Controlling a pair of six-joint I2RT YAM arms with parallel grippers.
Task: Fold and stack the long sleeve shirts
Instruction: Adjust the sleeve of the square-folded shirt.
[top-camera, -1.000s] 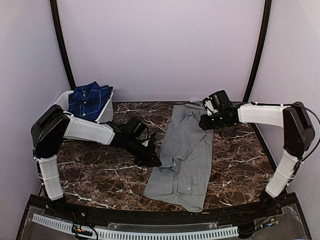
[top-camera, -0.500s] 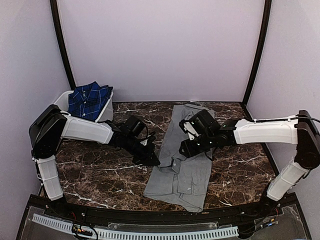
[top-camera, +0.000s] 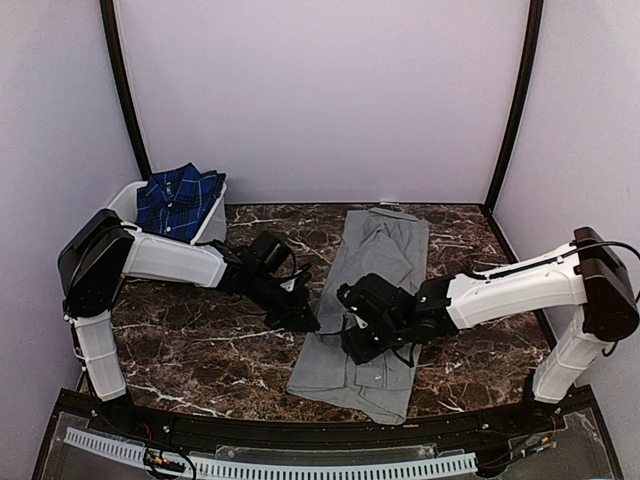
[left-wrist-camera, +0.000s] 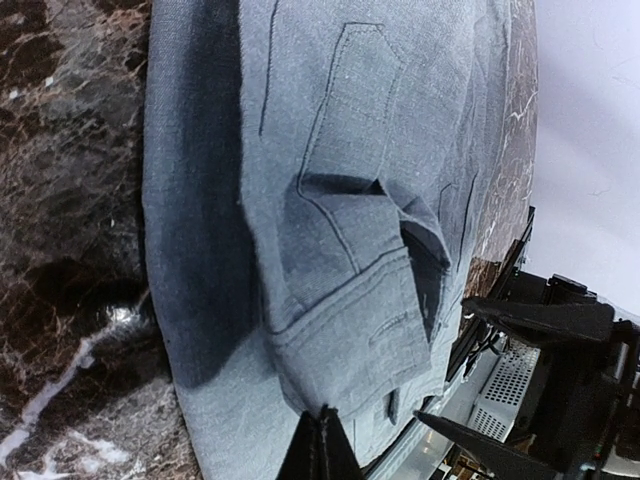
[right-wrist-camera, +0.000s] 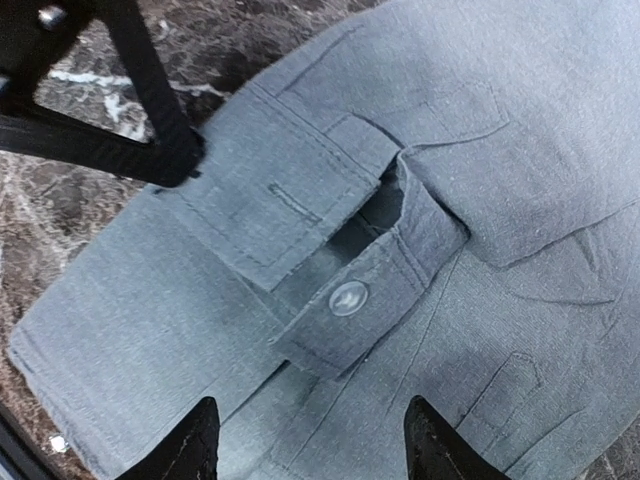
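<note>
Folding the grey shirt (top-camera: 385, 260), we judge half remains: left gripper (top-camera: 306, 320) pinches its edge, right gripper (right-wrist-camera: 312, 445) spread; plaid shirt (top-camera: 178, 198) next.

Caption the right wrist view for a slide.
Open right end effector above the cuff button of the grey shirt, left end effector at the cloth's edge.
</note>
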